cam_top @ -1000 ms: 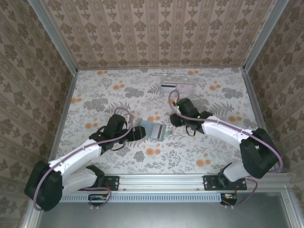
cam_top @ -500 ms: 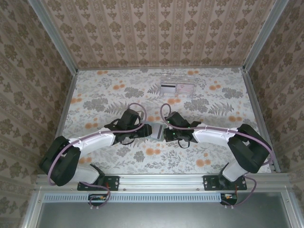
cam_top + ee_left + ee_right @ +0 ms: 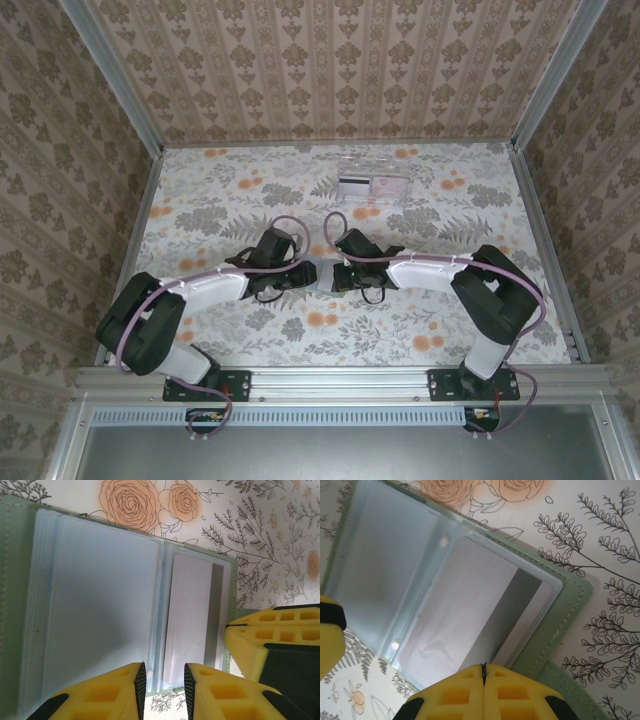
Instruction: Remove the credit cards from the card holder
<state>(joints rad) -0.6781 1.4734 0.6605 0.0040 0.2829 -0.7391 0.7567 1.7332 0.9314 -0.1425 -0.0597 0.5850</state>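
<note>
Noting card holder (image 3: 318,272) open at top-view centre, credit card (image 3: 470,605) pocketed, long axis pointing down-frame at nearer right gripper (image 3: 483,680), clenched at pocket mouth; cannot tell if pinching. At holder's bottom edge, left gripper (image 3: 162,690) narrowly ajar, empty.

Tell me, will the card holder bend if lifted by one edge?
Probably floppy: the card holder looks soft and stitched, with thin clear sleeves. It likely folds along its middle. The smooth credit card inside may slip out.
</note>
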